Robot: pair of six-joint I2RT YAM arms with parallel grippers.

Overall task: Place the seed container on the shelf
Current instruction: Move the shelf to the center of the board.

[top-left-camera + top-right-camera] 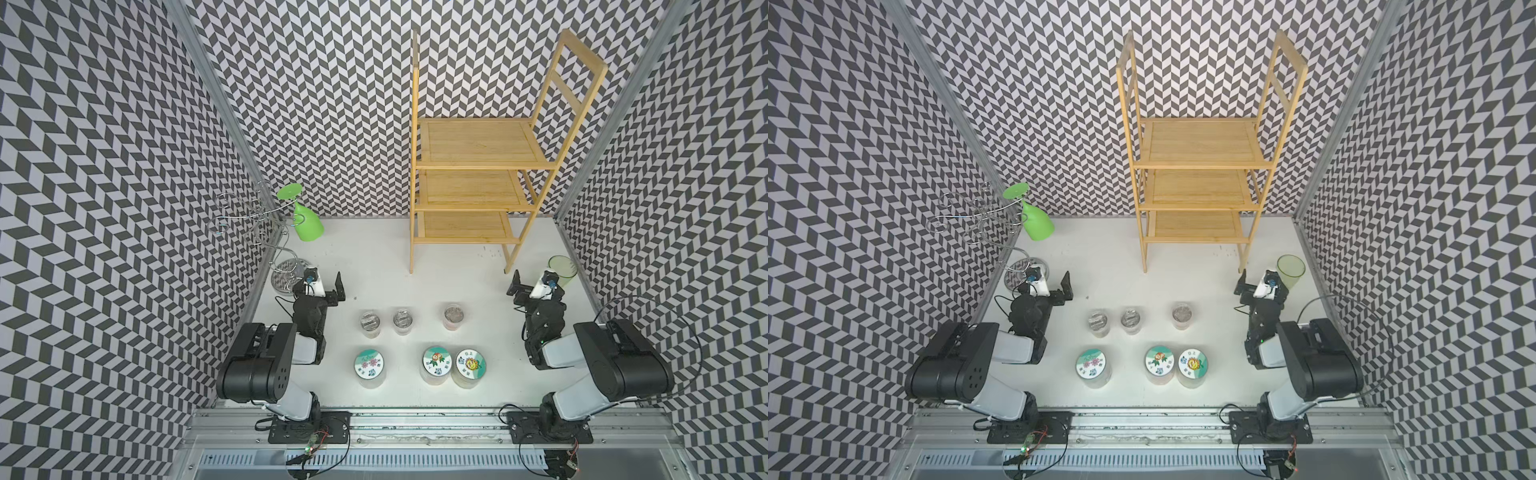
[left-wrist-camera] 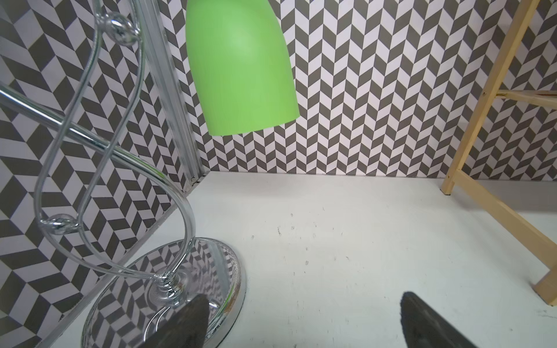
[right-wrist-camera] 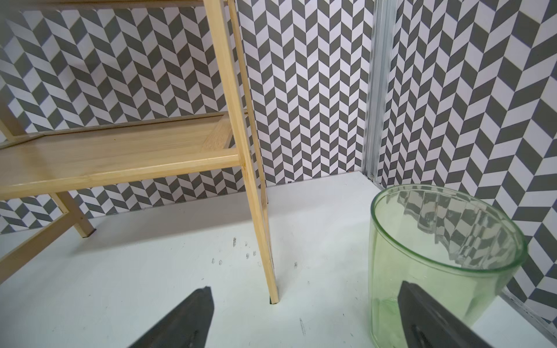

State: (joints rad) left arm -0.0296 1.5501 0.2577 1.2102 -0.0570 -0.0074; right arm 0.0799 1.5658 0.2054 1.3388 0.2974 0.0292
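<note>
Six lidded jars stand mid-table in both top views. Three have silvery lids (image 1: 402, 318) in the back row and three have picture lids (image 1: 436, 360) in the front row. From above I cannot tell which one is the seed container. The light-wood shelf (image 1: 478, 141) (image 1: 1200, 141) stands against the back wall with all three tiers bare. My left gripper (image 1: 328, 286) (image 2: 304, 298) is open over bare table, left of the jars. My right gripper (image 1: 516, 286) (image 3: 304, 293) is open to their right, facing the shelf's front leg (image 3: 265, 241).
A silver wire stand (image 1: 266, 232) (image 2: 120, 156) at the back left holds an upside-down green goblet (image 1: 305, 222) (image 2: 241, 69). A clear green cup (image 1: 562, 268) (image 3: 437, 256) stands beside the right gripper. Patterned walls close in three sides.
</note>
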